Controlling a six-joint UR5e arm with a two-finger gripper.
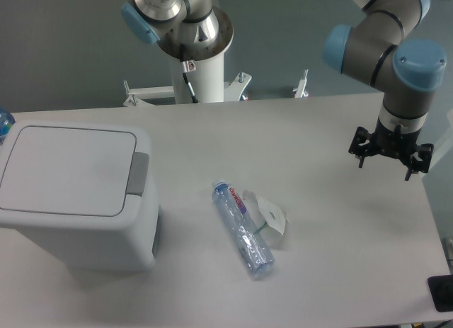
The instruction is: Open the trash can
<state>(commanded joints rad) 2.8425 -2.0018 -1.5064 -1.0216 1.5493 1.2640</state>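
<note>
Nothing done yet: bin (pixel 71 193) sits at the table's (pixel 333 257) left end, lid flat and shut, grey tab (pixel 138 174) on its right edge unpressed. Mid-table lie a bottle (pixel 243 229) and a crumpled wrapper (pixel 269 218) touching it. End effector (pixel 391 152) hangs over the far right, well apart from the bin, holding nothing; finger spread can't be told from here. Whole job remains: cross left, press tab.

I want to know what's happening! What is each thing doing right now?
trash can: upright, lid shut.
bottle: lying on its side, cap on.
mask: lying crumpled beside the bottle.
gripper: above the table, holding nothing; open or shut unclear.
</note>
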